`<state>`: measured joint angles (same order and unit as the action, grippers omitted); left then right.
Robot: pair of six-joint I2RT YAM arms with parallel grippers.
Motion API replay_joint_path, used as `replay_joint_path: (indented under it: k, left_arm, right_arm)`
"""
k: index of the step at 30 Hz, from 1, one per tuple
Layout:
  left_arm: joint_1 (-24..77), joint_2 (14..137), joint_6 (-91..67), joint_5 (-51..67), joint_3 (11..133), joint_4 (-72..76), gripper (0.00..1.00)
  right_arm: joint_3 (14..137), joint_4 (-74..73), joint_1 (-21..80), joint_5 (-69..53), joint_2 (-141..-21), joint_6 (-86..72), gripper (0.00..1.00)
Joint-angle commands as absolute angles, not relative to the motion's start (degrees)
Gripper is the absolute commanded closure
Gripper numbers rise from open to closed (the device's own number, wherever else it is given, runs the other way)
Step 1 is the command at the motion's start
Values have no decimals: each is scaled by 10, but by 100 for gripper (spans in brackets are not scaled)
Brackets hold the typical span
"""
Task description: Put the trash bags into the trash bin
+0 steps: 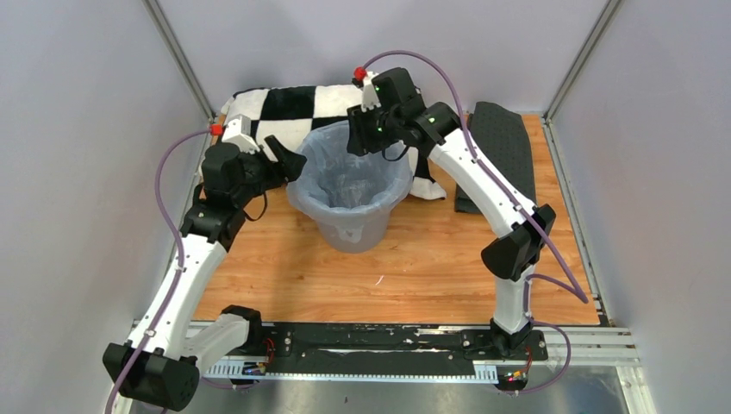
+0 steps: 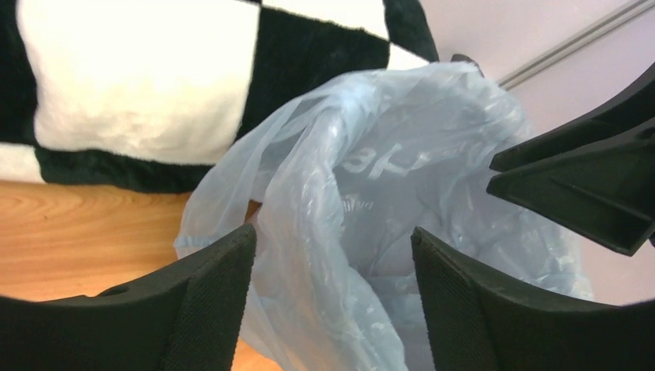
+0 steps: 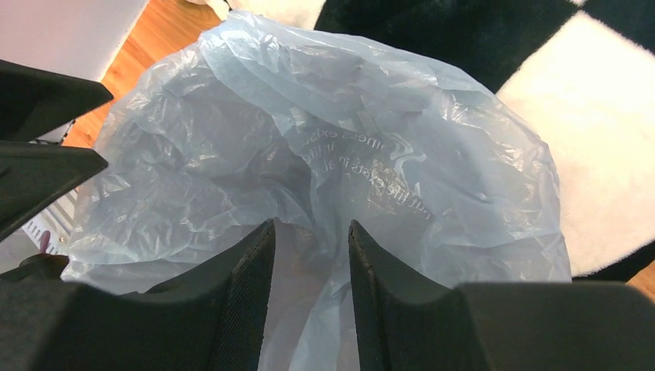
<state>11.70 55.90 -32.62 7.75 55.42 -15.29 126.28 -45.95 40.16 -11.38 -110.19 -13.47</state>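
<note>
Desk [image 1: 414, 267]: pale wood planks; the two arm bases are bolted at its near edge, and the bin stands near the middle.
Trash bin [image 1: 349, 231]: round, tapered, grey plastic, upright on the desk between the two arms.
Trash bag [image 1: 353, 177]: thin, crinkly, pale blue, translucent. It sits inside the trash bin with its mouth spread open at the rim, the film puffing up above the far and left edges.
Writing: white printed lettering on the bag film, several lines in the right wrist view [image 3: 371, 166] and a few large characters in the left wrist view [image 2: 382, 162]. It is creased and seen through the plastic, so it cannot be read.
Left pincer [image 1: 293, 162]: at the bin's left rim. In its own view [image 2: 334, 232] the fingers stand wide apart, released, with loose bag film in the gap between them.
Right pincer [image 1: 366, 142]: at the bin's far rim. In its own view [image 3: 310, 226] the fingers are only partly apart with a fold of the bag running down between them; whether that fold is pinched cannot be told.
Checkered pillow [image 1: 293, 103]: black-and-white plush, lying on the desk just behind the bin.
Mat [image 1: 504, 142]: dark grey, textured, at the far right of the desk, apart from the bin.
</note>
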Motion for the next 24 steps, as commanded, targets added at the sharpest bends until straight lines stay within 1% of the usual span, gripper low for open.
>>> replay_joint_path:
  k: [1,3,4,5,8,10,18,20,24]
  left_arm:
    - [116,561,-306,67,598,-174,22]
    - [116,559,-303,66,610,-179,15]
    - [116,559,-298,67,615,-183,7]
    - [117,558,-297,70,621,-185,1]
    - [117,545,-287,77,630,-193,0]
    - [117,532,-280,80,634,-204,0]
    - [117,475,-230,84,636,-282,0]
    - [117,459,-218,87,632,-300,0]
    - [117,419,-203,89,612,-331,0]
  right_arm:
    - [1264,-443,406,-121,-1053,-133,57]
    - [1246,-436,406,-113,-1036,-130,52]
    - [1235,-430,406,-108,-1025,-129,48]
    - [1224,-425,406,-103,-1013,-129,43]
    - [1188,-409,406,-89,-976,-126,27]
    - [1156,-396,407,-75,-945,-126,20]
    - [985,-333,406,8,-790,-136,11]
    - [938,-321,407,39,-744,-139,7]
    - [835,-293,406,77,-650,-146,3]
